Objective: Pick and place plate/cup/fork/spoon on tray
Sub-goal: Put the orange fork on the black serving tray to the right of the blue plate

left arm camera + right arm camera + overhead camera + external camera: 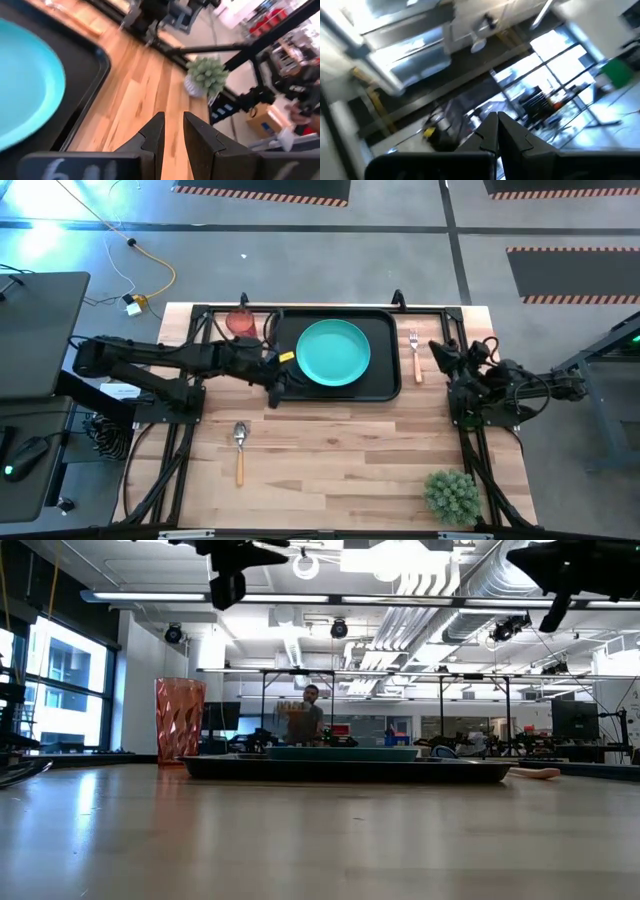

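The teal plate (333, 352) lies flat on the black tray (385, 385) at the table's far middle; it also shows in the left wrist view (25, 100). The red cup (241, 323) stands on the table just left of the tray. The fork (415, 352) lies on the table right of the tray. The spoon (239, 450) lies on the table at the near left. My left gripper (278, 380) hangs above the tray's near left corner, empty, its fingers a narrow gap apart (173, 131). My right gripper (438, 352) is raised beside the fork, tipped upward, shut and empty (497, 125).
A small green plant in a pot (452, 495) stands at the table's near right corner. Bare wood lies between the tray and the near edge. In the low view a person (312, 715) shows in the room far behind the table.
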### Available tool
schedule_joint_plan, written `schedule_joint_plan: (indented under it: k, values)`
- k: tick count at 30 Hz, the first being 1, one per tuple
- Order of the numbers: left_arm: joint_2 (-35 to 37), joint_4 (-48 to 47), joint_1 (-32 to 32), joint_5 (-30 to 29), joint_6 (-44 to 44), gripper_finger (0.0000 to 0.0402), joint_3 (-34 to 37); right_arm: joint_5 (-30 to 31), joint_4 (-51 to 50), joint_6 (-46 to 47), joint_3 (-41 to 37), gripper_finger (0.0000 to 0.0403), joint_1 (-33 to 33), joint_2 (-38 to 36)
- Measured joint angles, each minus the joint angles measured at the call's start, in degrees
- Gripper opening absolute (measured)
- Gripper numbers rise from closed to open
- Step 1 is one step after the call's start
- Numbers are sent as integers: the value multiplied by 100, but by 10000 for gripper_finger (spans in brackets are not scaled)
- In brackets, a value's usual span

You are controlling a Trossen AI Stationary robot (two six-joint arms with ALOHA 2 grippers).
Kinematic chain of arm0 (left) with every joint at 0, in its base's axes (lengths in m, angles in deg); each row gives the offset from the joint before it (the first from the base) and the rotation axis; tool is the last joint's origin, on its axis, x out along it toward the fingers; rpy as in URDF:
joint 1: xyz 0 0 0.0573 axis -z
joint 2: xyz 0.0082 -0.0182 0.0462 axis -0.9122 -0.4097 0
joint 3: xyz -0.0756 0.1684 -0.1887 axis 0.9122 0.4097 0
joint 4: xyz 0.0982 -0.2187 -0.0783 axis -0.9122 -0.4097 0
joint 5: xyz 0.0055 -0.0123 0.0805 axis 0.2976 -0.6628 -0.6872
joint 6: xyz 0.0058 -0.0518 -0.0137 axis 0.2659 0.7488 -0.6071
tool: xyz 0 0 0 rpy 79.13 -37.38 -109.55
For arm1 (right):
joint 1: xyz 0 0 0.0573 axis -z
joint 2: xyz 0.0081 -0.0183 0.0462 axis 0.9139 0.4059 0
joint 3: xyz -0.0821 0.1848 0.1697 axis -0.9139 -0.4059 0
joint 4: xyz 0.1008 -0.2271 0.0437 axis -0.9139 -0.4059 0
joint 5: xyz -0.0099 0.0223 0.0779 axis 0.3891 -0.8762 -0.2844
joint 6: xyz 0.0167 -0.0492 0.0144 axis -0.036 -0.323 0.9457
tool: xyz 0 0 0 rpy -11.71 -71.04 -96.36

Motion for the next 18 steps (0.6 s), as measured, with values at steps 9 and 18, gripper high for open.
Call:
schedule_joint_plan:
  k: [9,18]
  values:
    - [-2,-649,370,-497,32,60,0,527,-624,-507,742,0,0,4]
    - [-2,-1417,494,-780,98,60,0,2037,-4788,130,2778,0,0,225]
